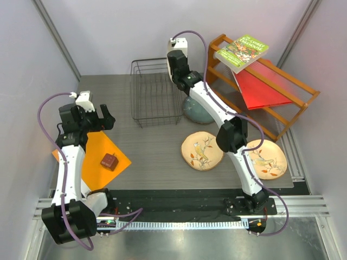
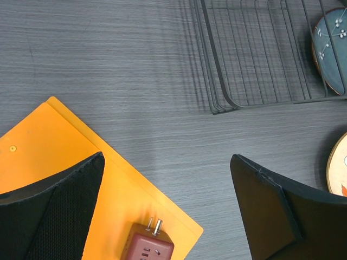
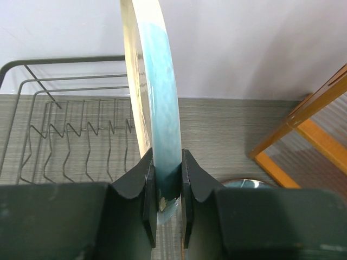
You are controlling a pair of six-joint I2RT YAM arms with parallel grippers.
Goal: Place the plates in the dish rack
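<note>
My right gripper is shut on the lower rim of the cream and light-blue plate and holds it upright and edge-on, just right of the black wire dish rack. In the top view that gripper hangs by the rack's back right corner, and the wrist hides the plate. The dark blue-grey plate lies right of the rack. Two tan bird plates lie flat in front of it. My left gripper is open and empty above the table; it is at the left in the top view.
An orange folder with a brown-red plug adapter on it lies under my left arm. An orange wooden shelf with a red sheet and a green book stands at the back right. Walls close the back and sides.
</note>
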